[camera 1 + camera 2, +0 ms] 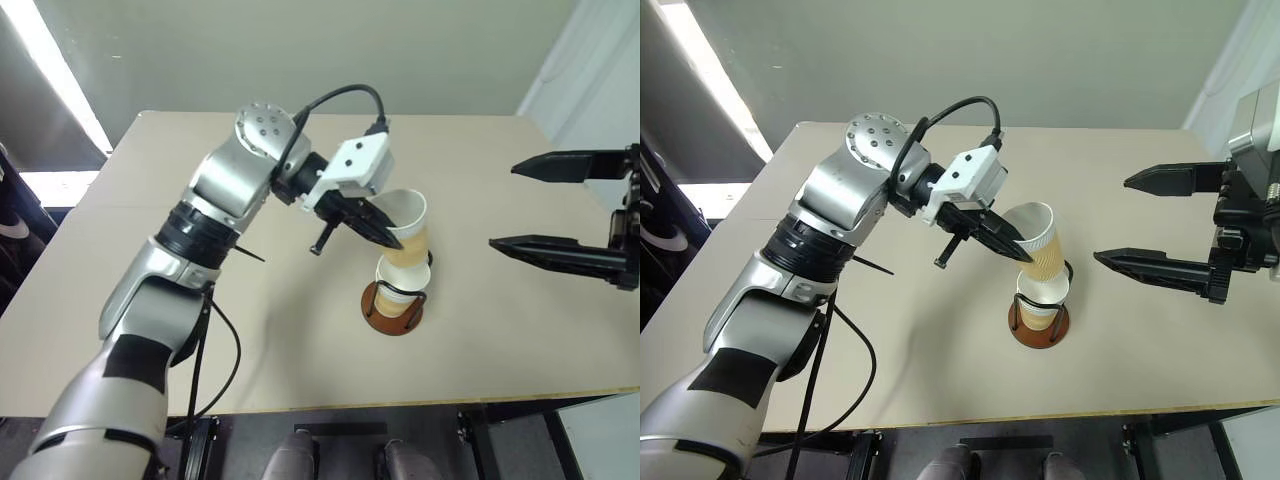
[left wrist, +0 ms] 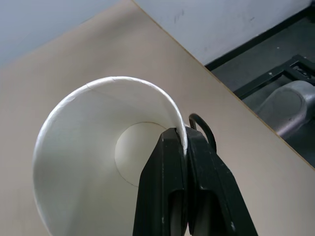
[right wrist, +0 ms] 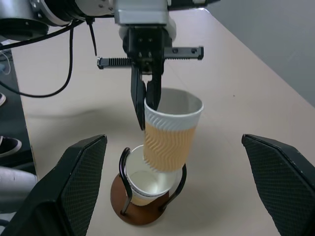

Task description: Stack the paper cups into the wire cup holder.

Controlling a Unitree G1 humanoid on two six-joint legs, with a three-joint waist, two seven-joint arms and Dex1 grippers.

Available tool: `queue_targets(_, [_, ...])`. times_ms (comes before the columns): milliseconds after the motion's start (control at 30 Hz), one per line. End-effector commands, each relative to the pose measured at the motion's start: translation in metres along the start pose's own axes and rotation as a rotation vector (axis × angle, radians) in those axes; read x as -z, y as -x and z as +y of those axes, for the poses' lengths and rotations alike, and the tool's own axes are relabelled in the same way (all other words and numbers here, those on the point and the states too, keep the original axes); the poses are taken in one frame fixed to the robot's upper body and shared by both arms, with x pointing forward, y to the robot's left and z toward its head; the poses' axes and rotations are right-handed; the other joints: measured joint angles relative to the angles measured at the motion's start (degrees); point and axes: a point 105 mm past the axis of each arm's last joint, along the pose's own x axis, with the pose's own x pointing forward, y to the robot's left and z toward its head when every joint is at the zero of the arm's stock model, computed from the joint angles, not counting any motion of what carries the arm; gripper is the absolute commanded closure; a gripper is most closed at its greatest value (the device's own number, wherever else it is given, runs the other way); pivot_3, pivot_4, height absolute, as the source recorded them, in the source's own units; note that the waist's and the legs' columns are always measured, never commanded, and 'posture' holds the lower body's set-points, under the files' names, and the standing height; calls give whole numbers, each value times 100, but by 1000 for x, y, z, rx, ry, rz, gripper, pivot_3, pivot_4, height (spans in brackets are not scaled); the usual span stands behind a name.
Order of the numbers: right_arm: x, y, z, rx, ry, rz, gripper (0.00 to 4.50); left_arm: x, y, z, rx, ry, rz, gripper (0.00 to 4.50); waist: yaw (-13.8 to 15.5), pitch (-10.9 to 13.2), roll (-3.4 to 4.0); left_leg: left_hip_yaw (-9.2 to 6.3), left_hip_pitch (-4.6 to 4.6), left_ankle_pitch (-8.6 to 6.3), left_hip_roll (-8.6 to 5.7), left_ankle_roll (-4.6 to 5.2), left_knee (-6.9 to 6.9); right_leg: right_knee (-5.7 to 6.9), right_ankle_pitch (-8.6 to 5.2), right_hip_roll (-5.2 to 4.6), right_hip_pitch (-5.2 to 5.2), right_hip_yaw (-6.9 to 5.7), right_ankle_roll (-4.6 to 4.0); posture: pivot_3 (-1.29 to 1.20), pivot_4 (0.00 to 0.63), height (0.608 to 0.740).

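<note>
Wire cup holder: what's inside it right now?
The wire cup holder has one paper cup seated in it, white inside showing. A second cup, pinched by its rim in the left claw, hangs tilted over it, covering part of the seated cup's mouth.

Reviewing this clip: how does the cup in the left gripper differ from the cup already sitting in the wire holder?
The held cup hangs tilted, pinched at its rim by the left gripper; the seated cup stands upright inside the wire cup holder. The held cup's ribbed tan wall is in full view; the seated cup mostly shows its white inside. The held cup's base just enters the seated cup's mouth, not yet nested. Both have white rolled rims and look the same size.
</note>
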Motion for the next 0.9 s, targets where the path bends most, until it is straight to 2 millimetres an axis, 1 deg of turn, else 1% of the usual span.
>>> queue_targets(33, [-10,7,-1,45,37,-19,0,-12,-1,-1,47,-63,4,4462,1,0,0,0,0,0,0,0,0,0,0,0,0,1,1,0,150,740])
queue_targets(600, [-7,7,-3,61,32,-20,0,6,-18,-17,135,-37,45,4462,29,0,0,5,0,-2,-2,3,5,4,-3,-1,0,5,8,0,150,740])
queue_targets(800, [-6,6,-3,63,33,-17,0,13,-22,-17,136,-32,61,4462,40,0,0,6,0,-2,-2,3,7,6,-3,-1,0,5,9,0,150,740])
queue_targets(900, [-5,6,-3,64,35,-15,0,19,-25,-13,115,-31,73,4462,60,0,0,6,0,-2,-3,3,8,6,-3,-1,1,6,9,0,150,740])
